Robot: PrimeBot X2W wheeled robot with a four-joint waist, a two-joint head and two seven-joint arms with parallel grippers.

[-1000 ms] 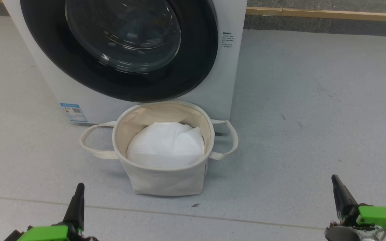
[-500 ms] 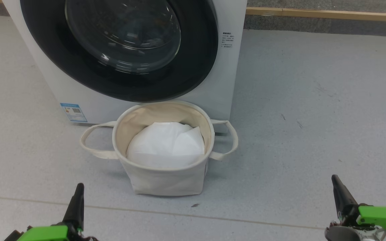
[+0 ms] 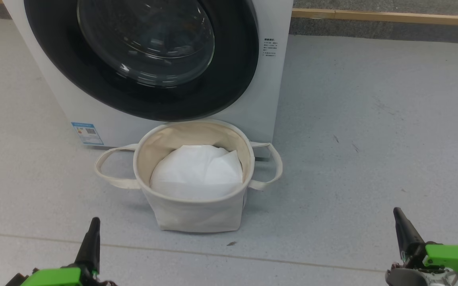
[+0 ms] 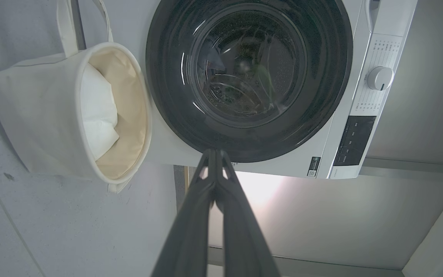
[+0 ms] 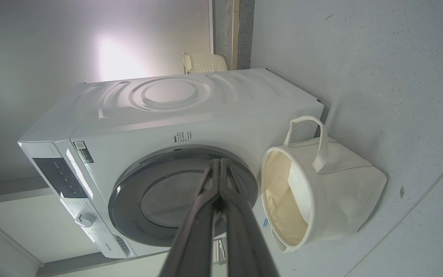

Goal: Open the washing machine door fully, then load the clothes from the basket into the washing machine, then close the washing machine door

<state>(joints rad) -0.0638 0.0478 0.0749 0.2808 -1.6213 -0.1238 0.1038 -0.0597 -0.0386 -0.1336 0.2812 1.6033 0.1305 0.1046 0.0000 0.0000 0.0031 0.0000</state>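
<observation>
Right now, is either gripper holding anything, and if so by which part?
Nothing is held. The left gripper and the right gripper are both shut with nothing between their fingers.

Head view was bright, evenly lit from above and sharp all over. A soft shadow lay under the basket on the grey floor. Small highlights glinted on the washing machine door glass, and the white clothes were nearly blown out. Wrist views were dimmer and greyer, with straight lines bent at the edges and a glare patch on the wall. The left gripper and right gripper looked soft near the lens.
</observation>
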